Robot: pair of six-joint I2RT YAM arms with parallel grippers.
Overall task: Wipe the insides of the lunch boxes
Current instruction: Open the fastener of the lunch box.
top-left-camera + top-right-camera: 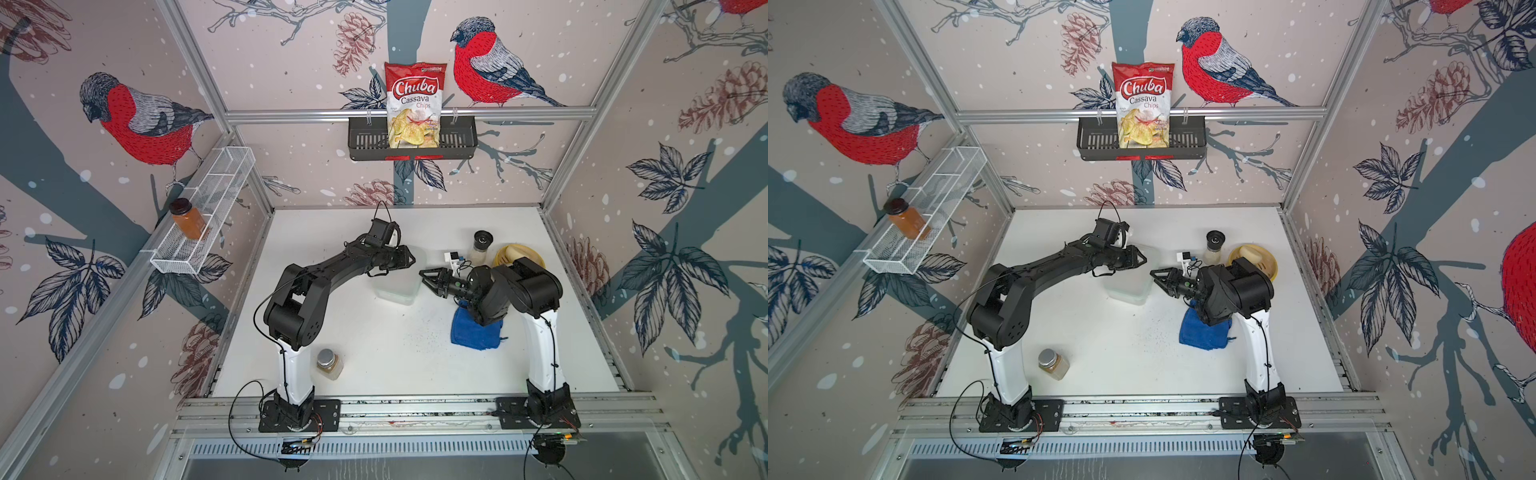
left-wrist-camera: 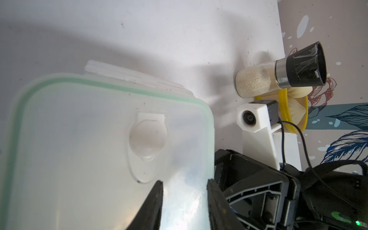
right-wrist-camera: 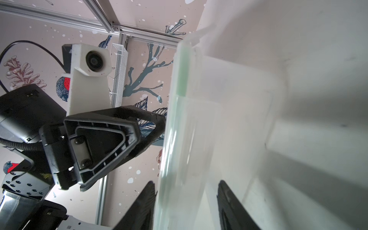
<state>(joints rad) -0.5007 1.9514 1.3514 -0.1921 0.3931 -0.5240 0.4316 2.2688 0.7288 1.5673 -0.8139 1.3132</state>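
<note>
Fingers (image 3: pixel 146 201) of your right gripper (image 1: pixel 426 282) loosely straddle the lid (image 2: pixel 79 149) rim mid-frame, left gripper (image 1: pixel 412 258) parted above; pinch that likely light, slippery edge.

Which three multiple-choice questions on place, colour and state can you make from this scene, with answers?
1. Where does the blue cloth lie? A. on the table, under the right arm; B. in the black basket; C. on the wire shelf.
2. What colour is the seal in the lid of the lunch box? A. red; B. green; C. black.
3. How is the lunch box? A. tipped over; B. open; C. covered by its lid.
Answers: 1A, both top views show it there; 2B, green in the left wrist view; 3C, the lid sits on it.
</note>
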